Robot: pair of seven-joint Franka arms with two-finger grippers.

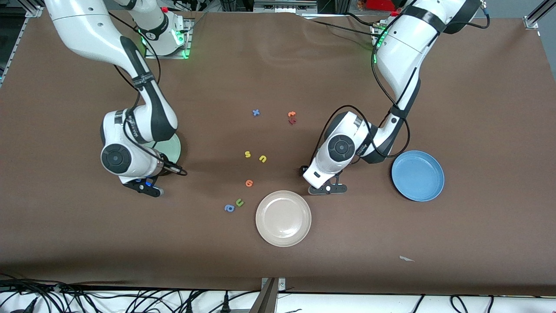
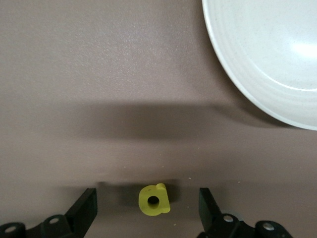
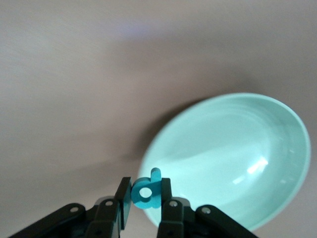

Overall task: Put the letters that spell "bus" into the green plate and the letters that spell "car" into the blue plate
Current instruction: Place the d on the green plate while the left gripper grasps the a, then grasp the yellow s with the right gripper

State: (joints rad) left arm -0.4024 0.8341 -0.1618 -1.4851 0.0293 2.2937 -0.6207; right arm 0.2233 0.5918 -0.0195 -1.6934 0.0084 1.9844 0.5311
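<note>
Table: a brown table (image 1: 278, 269) holds two arms, three plates and scattered toy letters.
Right gripper (image 3: 145, 196): your right gripper hangs in the air beside the green plate (image 3: 233, 158), its fingers clamped on the teal b (image 3: 147, 190).
Green plate: it sits toward the right arm's end of the table, mostly hidden under that arm in the front view.
Left gripper (image 2: 148, 208): your left gripper is low over the table between the beige plate (image 1: 283, 217) and the blue plate (image 1: 418, 175), its fingers spread apart on either side of the yellow a (image 2: 153, 200), touching neither side.
Yellow a: it lies flat on the table.
Blue plate: it sits toward the left arm's end of the table, with nothing in it.
Yellow s (image 1: 247, 154) and yellow u (image 1: 263, 158): they lie side by side mid-table, farther from the front camera than the beige plate.
Other letters: an orange letter (image 1: 249, 183), a green u (image 1: 239, 202) and a blue a (image 1: 229, 208) lie near the beige plate.
</note>
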